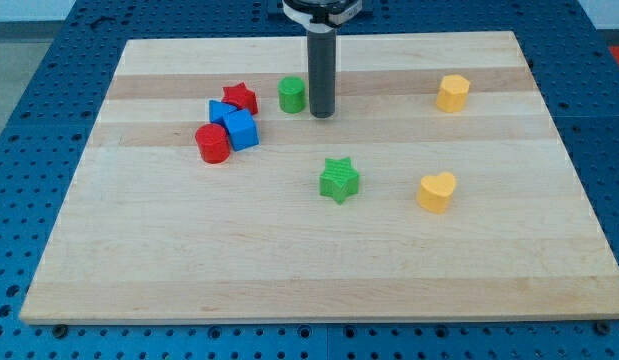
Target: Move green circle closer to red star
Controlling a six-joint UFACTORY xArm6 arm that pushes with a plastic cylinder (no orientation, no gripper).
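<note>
The green circle (292, 94) is a short green cylinder in the upper middle of the wooden board (319, 270). The red star (240, 98) lies a short way to its left, with a gap between them. My tip (321, 114) is the lower end of the dark rod. It rests on the board just to the right of the green circle, very close to it; I cannot tell if it touches.
Two blue blocks (235, 124) and a red cylinder (213, 143) cluster just below the red star. A green star (339, 180) lies at mid-board. A yellow heart (437, 192) sits to its right and a yellow block (452, 93) at upper right.
</note>
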